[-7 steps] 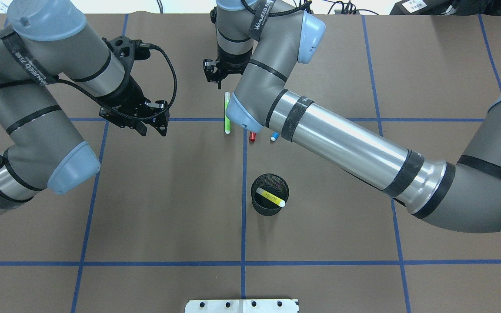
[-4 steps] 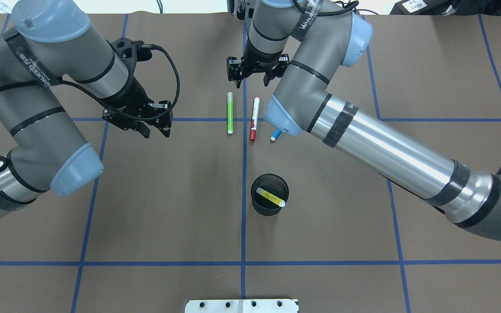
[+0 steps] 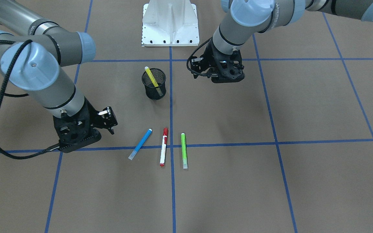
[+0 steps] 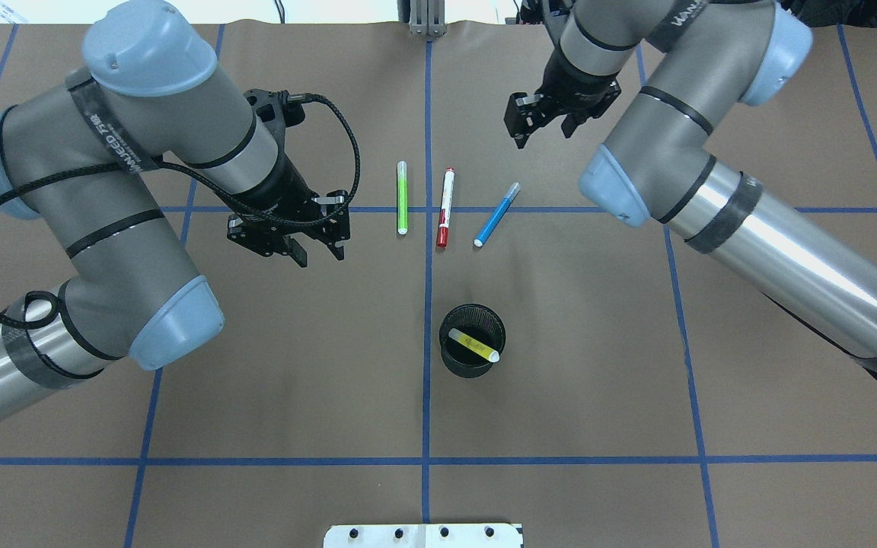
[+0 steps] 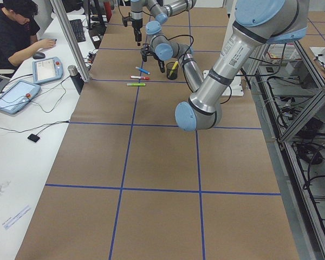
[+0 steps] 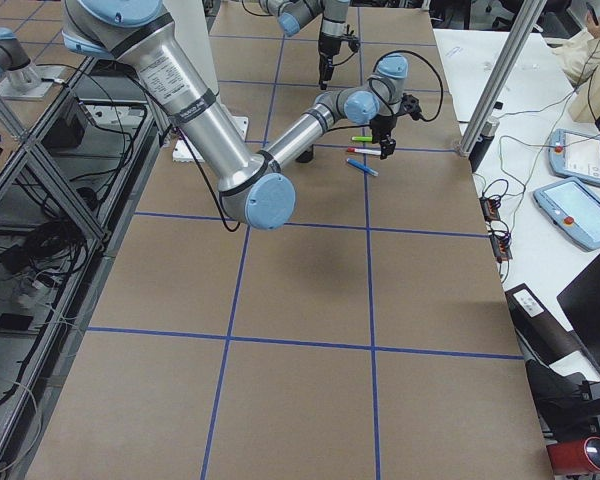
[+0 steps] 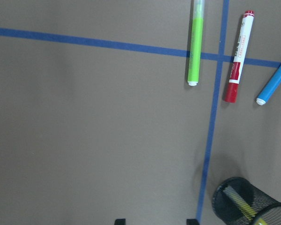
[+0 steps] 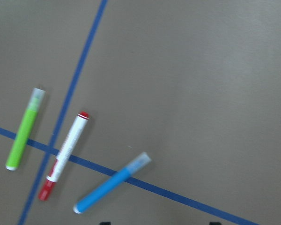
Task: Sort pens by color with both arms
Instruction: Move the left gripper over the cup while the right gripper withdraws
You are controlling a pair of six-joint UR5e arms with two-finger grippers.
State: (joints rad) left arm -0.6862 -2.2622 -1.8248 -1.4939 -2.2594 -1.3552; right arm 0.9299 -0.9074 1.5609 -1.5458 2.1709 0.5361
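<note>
One long worktop (image 4: 256, 380) under brown paper, ruled into large squares by blue tape lines (image 4: 427, 426). At the robot's edge, a white pedestal base (image 3: 170, 22). Beyond the far edge, a white side table (image 5: 21, 124) with a seated person (image 5: 13, 32); metal framing and cables along the opposite side.

Broad brown paper on every side of the pen group, worktop edges well apart from it.

Three pens flat near the middle, all across one crosswise tape line:
- Slim green marker (image 4: 401, 198), just left of the central line and parallel to it.
- Red-capped marker with a white barrel (image 4: 444, 207), just right of that line, beside the green one and apart from it.
- Slim blue marker (image 4: 496, 214), further right and tilted, with its nearer end towards the red cap.

Closer to the robot, an upright black mesh cup (image 4: 454, 364) with a yellow marker (image 4: 473, 345) leaning inside.

Left hand (image 4: 318, 256) released and holding nothing, near the green marker on its left side, not touching. Right hand (image 4: 541, 134) likewise spread and unloaded, near the blue marker, past its far end and apart from it.
</note>
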